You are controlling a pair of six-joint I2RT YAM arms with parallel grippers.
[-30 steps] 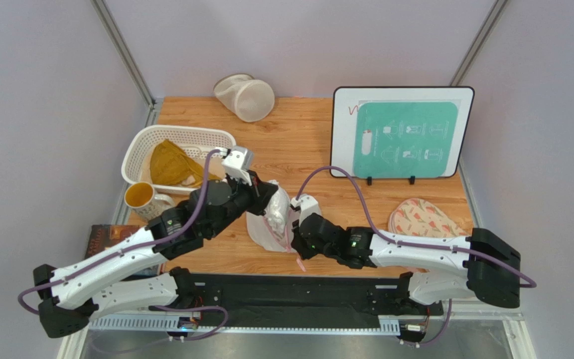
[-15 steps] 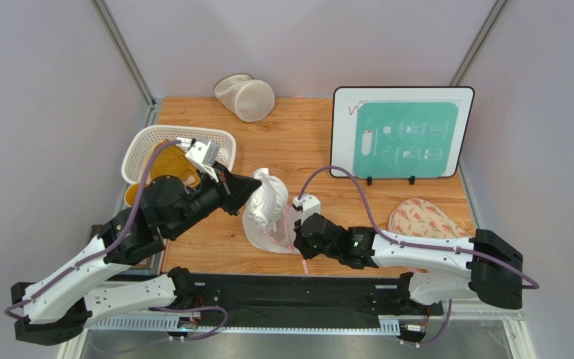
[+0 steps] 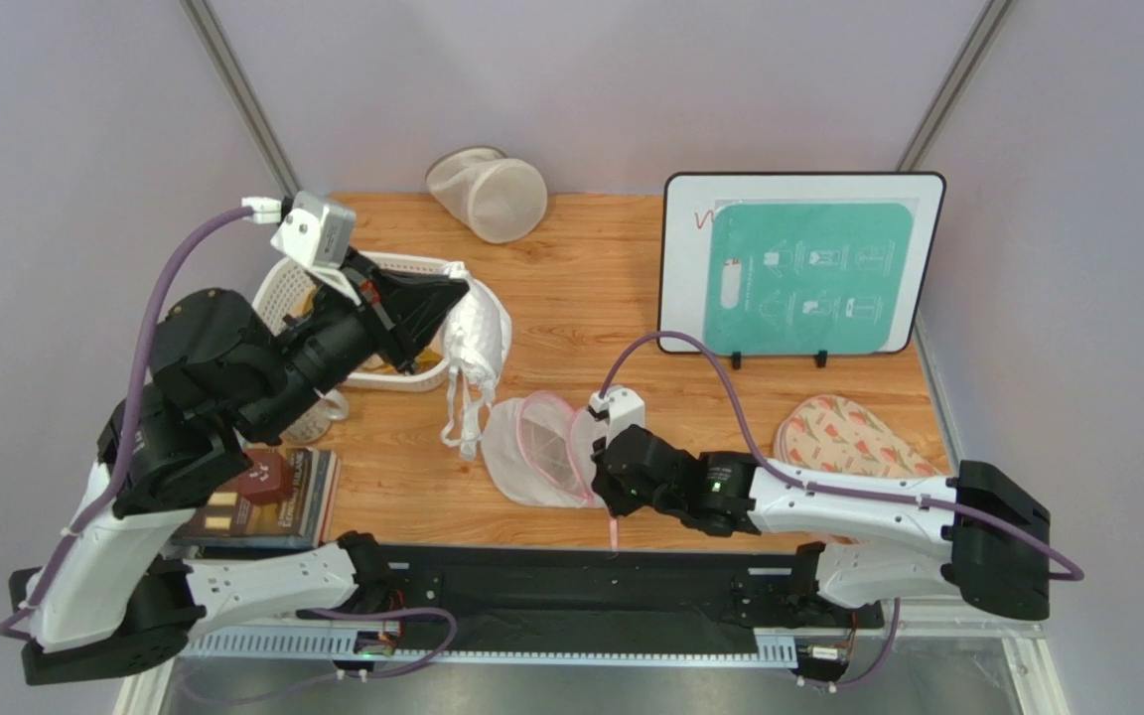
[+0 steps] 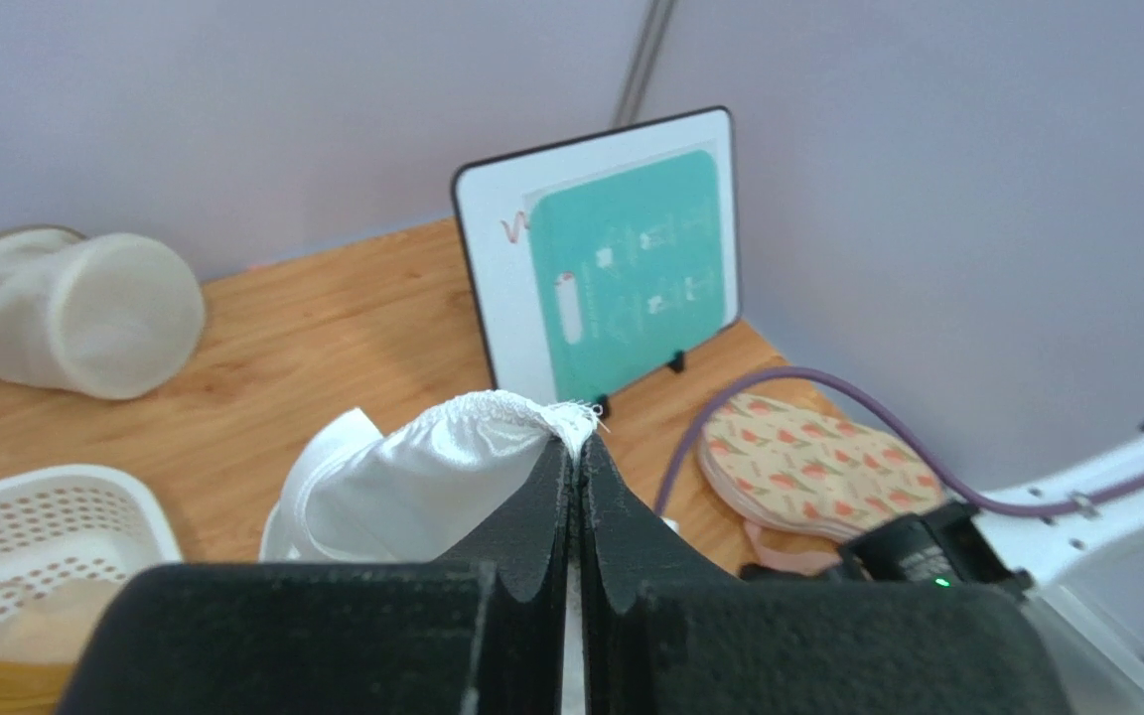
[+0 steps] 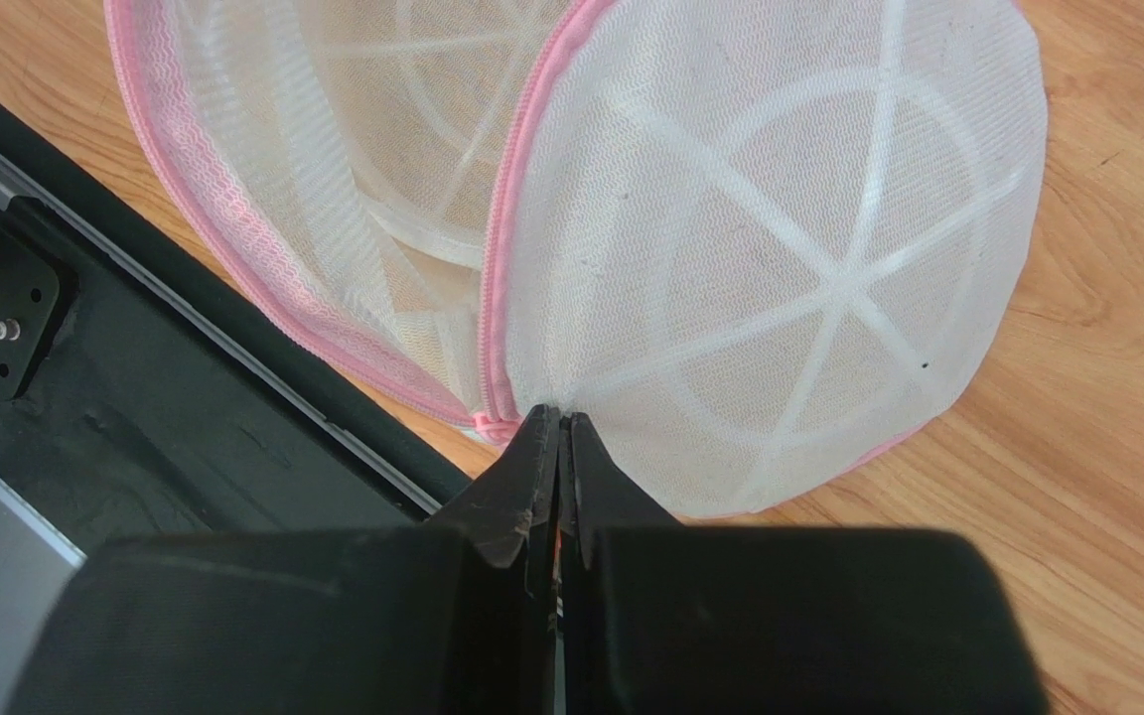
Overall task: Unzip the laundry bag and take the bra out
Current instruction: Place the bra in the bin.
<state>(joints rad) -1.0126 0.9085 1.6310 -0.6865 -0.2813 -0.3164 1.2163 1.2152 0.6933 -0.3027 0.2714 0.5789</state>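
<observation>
Looking from above, we see the laundry bag (image 3: pixel 530 447) lying unzipped on the wooden table (image 3: pixel 608 306), with its two mesh halves spread apart. The right gripper (image 5: pixel 560 429) is at the near right edge of the bag, and its fingers are pressed together on the pink zipper trim. The left gripper (image 4: pixel 575 447) is raised behind and to the left of the bag, and it pinches the hem of the bra (image 3: pixel 477 346) tightly. The bra hangs in the air, fully outside the bag, its straps dangling. Farther left of the bag we see the white basket (image 4: pixel 26 514).
</observation>
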